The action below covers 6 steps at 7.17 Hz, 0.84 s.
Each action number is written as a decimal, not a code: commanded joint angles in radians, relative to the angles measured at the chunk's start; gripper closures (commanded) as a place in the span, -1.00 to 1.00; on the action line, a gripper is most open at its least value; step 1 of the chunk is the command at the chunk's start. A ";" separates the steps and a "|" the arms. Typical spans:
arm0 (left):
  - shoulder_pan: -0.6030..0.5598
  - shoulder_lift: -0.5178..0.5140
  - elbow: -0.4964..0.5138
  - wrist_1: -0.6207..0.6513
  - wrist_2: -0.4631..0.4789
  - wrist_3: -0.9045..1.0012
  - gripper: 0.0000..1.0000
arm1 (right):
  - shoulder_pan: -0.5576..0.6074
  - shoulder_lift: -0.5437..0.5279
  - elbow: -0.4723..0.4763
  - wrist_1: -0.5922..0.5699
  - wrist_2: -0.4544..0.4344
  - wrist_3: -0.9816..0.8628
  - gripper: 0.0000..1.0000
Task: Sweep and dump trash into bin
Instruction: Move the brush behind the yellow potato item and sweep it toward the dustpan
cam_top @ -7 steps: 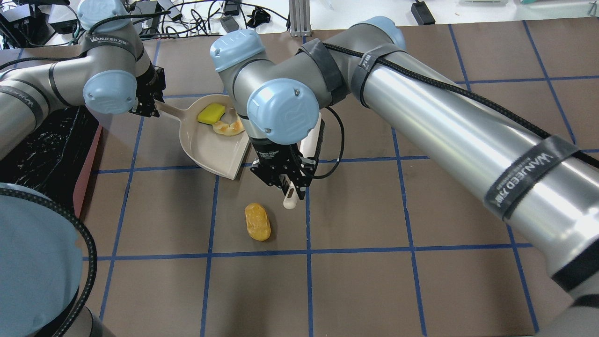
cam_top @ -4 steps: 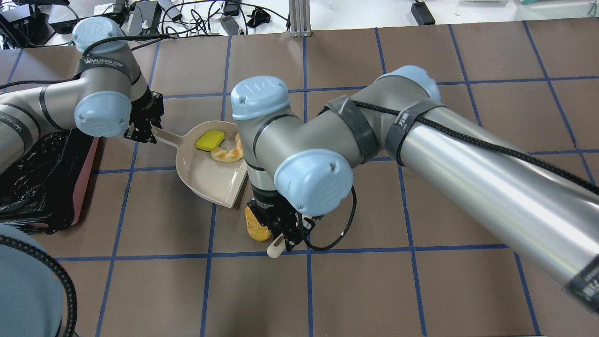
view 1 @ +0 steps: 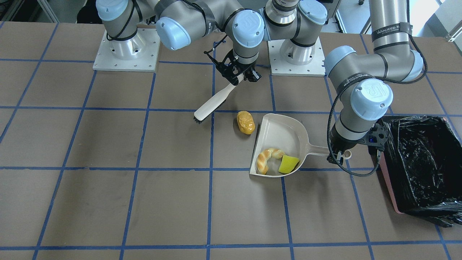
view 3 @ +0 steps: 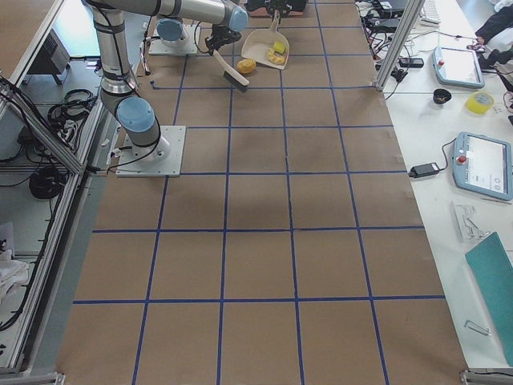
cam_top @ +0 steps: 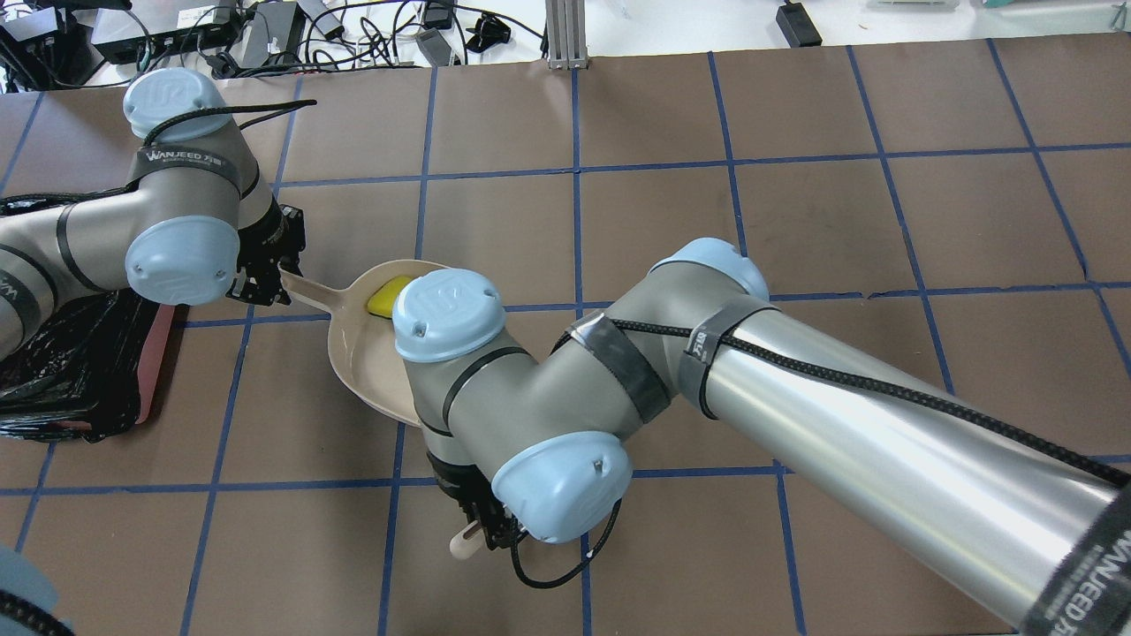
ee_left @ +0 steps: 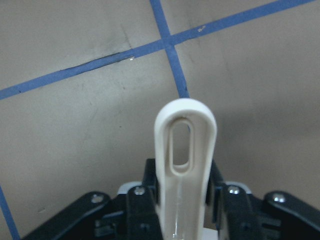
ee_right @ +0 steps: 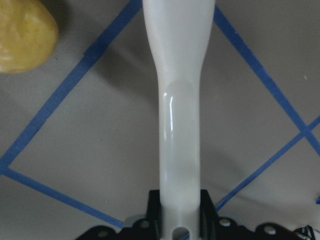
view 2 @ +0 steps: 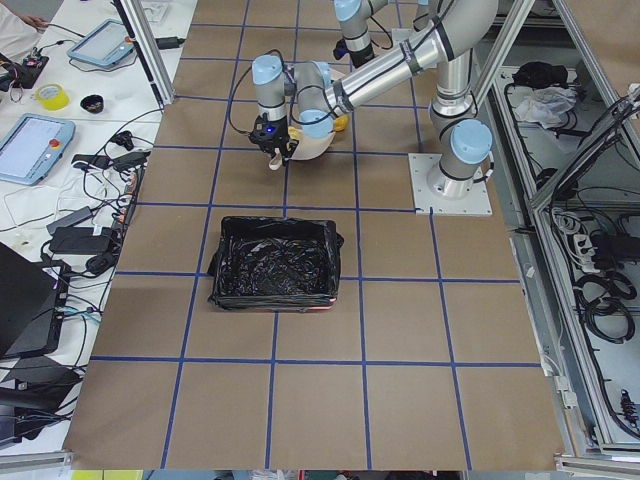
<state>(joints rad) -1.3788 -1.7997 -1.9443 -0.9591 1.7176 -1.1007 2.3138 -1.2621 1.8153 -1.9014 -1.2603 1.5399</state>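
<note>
My left gripper is shut on the handle of the beige dustpan, which is held just above the table. The orange-cream crescent and the yellow-green wedge lie in the pan. The golden-brown oval lies on the table just outside the pan's open edge. My right gripper is shut on the beige hand brush; its bristles hover above the table to the side of the oval, apart from it. The pink bin with its black bag stands beside the left arm.
In the overhead view the right arm's elbow covers the oval, the crescent and part of the dustpan; the wedge, the brush's handle end and the rest of the dustpan show. Both arm bases stand behind the brush.
The right arm has pulled the brush back towards the robot, past the golden-brown oval. The left arm has shifted the dustpan the same way, closer to the oval.
</note>
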 commanded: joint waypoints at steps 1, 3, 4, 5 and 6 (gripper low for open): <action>0.026 0.013 -0.105 0.164 -0.006 0.016 1.00 | 0.022 0.072 -0.004 -0.121 0.012 0.025 1.00; 0.023 0.013 -0.110 0.169 -0.007 0.015 1.00 | 0.024 0.078 -0.010 -0.178 0.012 -0.097 1.00; 0.021 0.013 -0.110 0.169 -0.007 0.012 1.00 | 0.024 0.081 -0.019 -0.203 0.010 -0.232 1.00; 0.018 0.013 -0.108 0.169 -0.007 0.010 1.00 | 0.024 0.084 -0.042 -0.227 0.006 -0.361 1.00; 0.014 0.013 -0.107 0.169 -0.007 0.007 1.00 | 0.024 0.117 -0.074 -0.231 0.002 -0.435 1.00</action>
<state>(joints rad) -1.3604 -1.7872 -2.0523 -0.7905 1.7104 -1.0904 2.3378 -1.1719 1.7743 -2.1176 -1.2538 1.2225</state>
